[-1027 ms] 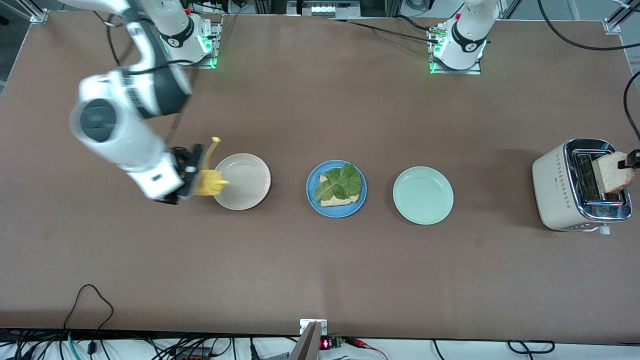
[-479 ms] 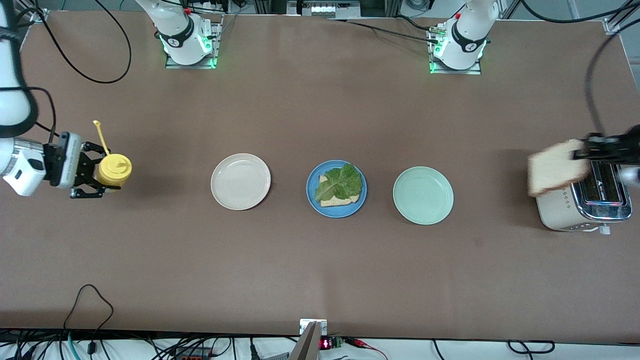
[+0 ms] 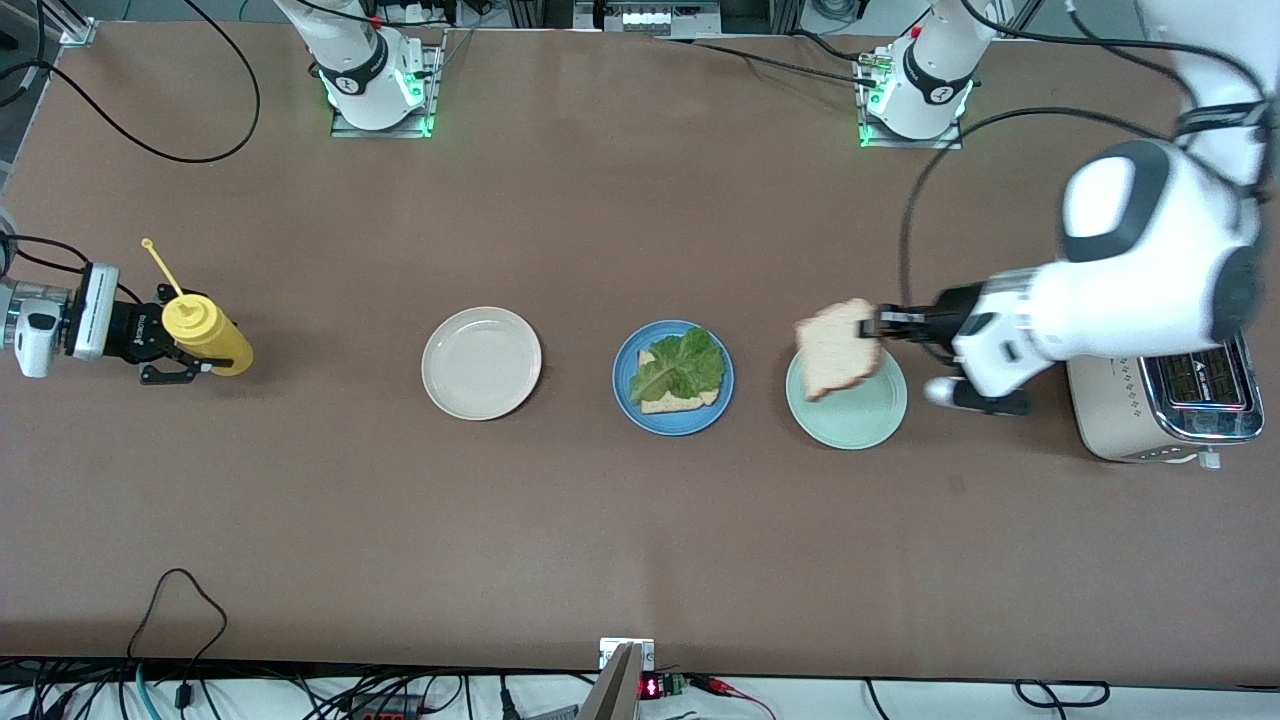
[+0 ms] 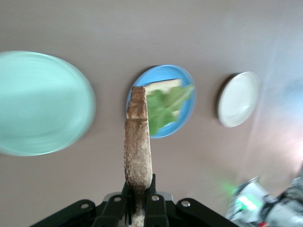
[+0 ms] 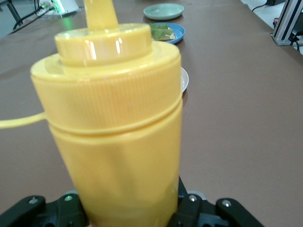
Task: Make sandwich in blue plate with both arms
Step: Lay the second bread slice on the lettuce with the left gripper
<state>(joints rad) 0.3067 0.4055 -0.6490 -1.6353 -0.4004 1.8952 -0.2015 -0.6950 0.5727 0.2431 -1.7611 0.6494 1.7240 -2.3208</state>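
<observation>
The blue plate (image 3: 628, 402) holds a bread slice topped with a green lettuce leaf (image 3: 682, 364). My left gripper (image 3: 874, 326) is shut on a second bread slice (image 3: 836, 349) and holds it on edge over the pale mint-green plate (image 3: 850, 425). In the left wrist view the slice (image 4: 138, 146) stands up out of the gripper (image 4: 140, 209), with the blue plate (image 4: 187, 89) and lettuce (image 4: 165, 106) farther off. My right gripper (image 3: 183, 338) is at the right arm's end of the table, shut on a yellow squeeze bottle (image 3: 210, 338), which fills the right wrist view (image 5: 118, 123).
A cream-white plate (image 3: 481, 362) lies beside the blue plate, toward the right arm's end. A cream toaster (image 3: 1120, 420) stands at the left arm's end, partly under the left arm. Cables run along the table edges.
My left gripper has carried the bread slice from the toaster to over the mint-green plate. My right gripper has drawn the yellow bottle slightly closer to the table's end and tilted it.
</observation>
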